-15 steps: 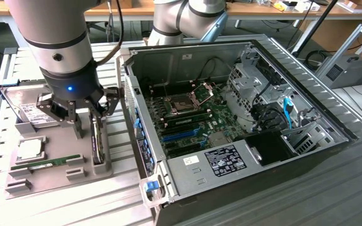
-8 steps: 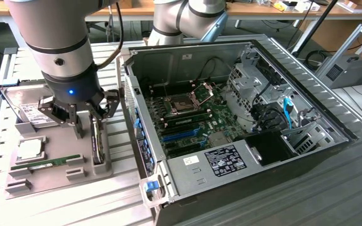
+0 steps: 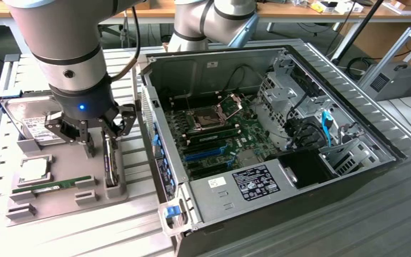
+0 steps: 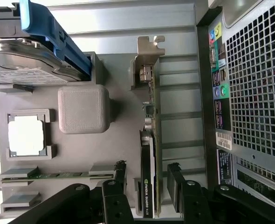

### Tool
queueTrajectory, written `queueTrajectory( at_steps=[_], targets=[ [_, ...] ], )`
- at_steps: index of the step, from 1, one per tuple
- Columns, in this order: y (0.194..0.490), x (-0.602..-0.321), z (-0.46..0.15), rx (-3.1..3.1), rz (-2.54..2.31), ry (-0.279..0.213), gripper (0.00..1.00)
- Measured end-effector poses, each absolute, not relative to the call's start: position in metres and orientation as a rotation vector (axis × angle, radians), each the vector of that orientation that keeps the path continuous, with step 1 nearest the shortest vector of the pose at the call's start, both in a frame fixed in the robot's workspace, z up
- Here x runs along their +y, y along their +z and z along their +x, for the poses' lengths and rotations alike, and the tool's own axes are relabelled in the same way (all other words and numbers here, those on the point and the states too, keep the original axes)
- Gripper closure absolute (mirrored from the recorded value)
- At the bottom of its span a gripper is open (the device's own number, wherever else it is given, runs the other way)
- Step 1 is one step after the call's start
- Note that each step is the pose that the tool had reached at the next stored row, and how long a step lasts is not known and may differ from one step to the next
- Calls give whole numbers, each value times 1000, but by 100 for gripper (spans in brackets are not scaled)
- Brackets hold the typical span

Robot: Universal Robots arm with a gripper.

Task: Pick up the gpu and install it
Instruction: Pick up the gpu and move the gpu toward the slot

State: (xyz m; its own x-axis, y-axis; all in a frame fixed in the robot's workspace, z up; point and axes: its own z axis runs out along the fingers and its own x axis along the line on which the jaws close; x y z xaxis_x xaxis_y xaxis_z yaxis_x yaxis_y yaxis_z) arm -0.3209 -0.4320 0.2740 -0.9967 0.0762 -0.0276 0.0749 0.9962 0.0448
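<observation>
Wrist view shows the pincer spread wide, straddling the gpu, fingers clear of both faces.

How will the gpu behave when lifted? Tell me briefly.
Probably stiff: the gpu is a thin board standing on edge in the gray holder. Likely tips if nudged sideways. Exposed components look fragile where the open tool straddles it.

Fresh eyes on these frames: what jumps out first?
The open PC case with its bare motherboard takes the exterior view's middle and right. At that view's left the arm hangs over a grey tray. Its gripper is open, with a finger on either side of the gpu, which stands on edge in the tray beside the case.
</observation>
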Motion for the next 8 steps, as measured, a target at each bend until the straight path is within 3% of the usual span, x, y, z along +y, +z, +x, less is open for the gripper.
queueTrajectory(
  at_steps=[8],
  targets=[
    [273, -432, -319, 3109, 118, 68, 52]
  ],
)
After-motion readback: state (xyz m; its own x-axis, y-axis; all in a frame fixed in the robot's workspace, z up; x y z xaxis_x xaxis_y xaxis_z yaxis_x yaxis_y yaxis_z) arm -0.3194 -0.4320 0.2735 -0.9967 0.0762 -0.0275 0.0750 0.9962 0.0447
